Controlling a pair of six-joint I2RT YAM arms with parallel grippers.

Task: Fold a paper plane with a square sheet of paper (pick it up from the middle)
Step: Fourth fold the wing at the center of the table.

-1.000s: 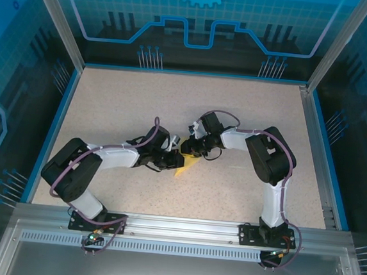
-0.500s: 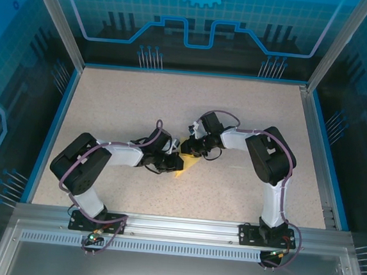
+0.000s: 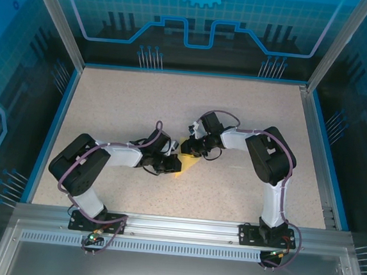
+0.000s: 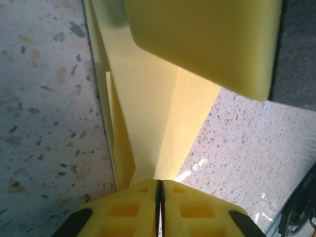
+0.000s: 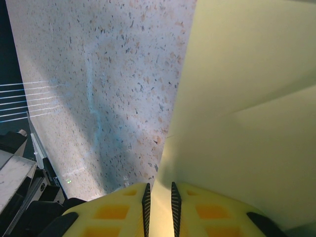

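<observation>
The pale-yellow sheet of paper, folded into a narrow creased shape, hangs between both grippers at mid-table. My left gripper reaches in from the left and is shut on it. In the left wrist view the jaws pinch the paper's lower end, and a yellow finger of the other gripper lies across its far end. My right gripper comes from the right. Its jaws are partly open around a fold of the paper, which spreads away to the right.
The speckled beige table is bounded by blue walls and an aluminium rail at the near edge. Both forearms meet at the centre, with bare tabletop behind and in front of them.
My left arm has dipped a little, bringing its gripper closer to the table. The right arm and its gripper have stayed put.
</observation>
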